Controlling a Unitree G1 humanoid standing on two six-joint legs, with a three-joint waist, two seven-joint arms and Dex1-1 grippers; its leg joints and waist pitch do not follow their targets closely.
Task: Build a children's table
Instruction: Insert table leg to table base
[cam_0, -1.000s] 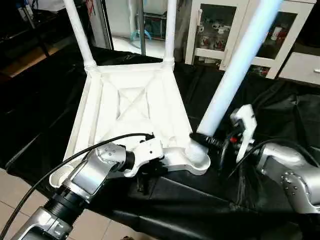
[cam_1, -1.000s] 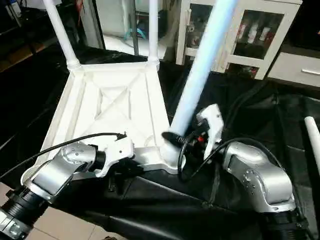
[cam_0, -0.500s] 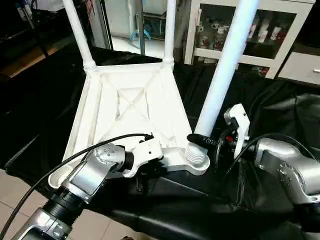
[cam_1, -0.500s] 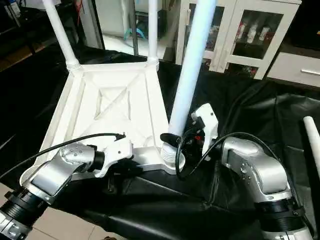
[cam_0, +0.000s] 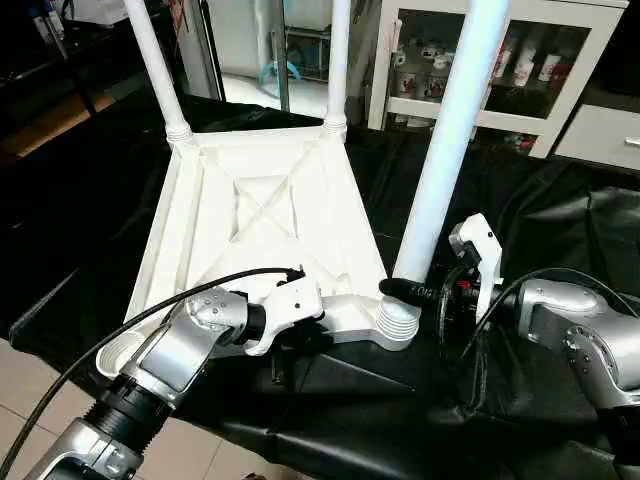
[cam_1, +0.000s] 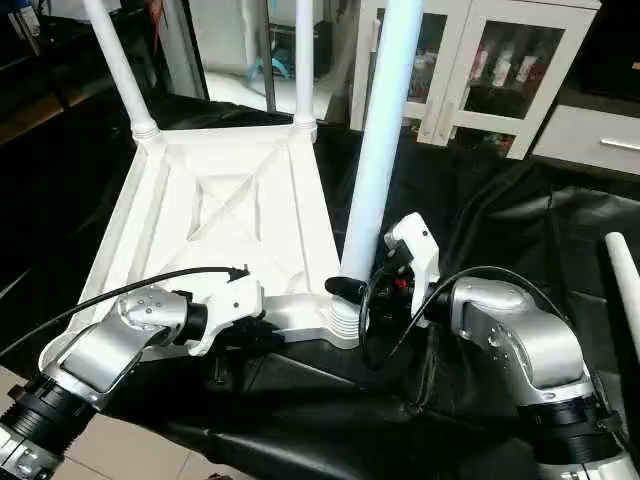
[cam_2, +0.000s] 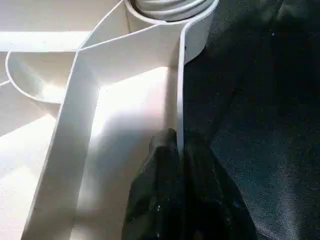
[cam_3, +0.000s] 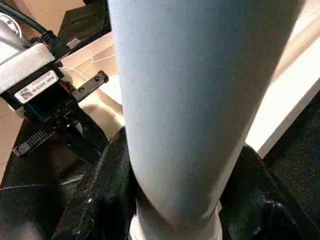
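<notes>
Gripping tabletop (cam_0: 262, 215) rim, leg (cam_0: 450, 140) upright

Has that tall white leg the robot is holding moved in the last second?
Yes. The leg leaned right across the glass cabinet before; now it stands nearly upright in the tabletop's near corner socket, clamped by the right gripper.

The table leg (cam_0: 445, 150) held by the right gripper (cam_0: 412, 291) now stands nearly upright in the near right corner socket (cam_0: 397, 325) of the tabletop (cam_0: 262, 215), where a second ago it leaned well to the right. The right gripper and its forearm sit slightly lower and farther right than before.
</notes>
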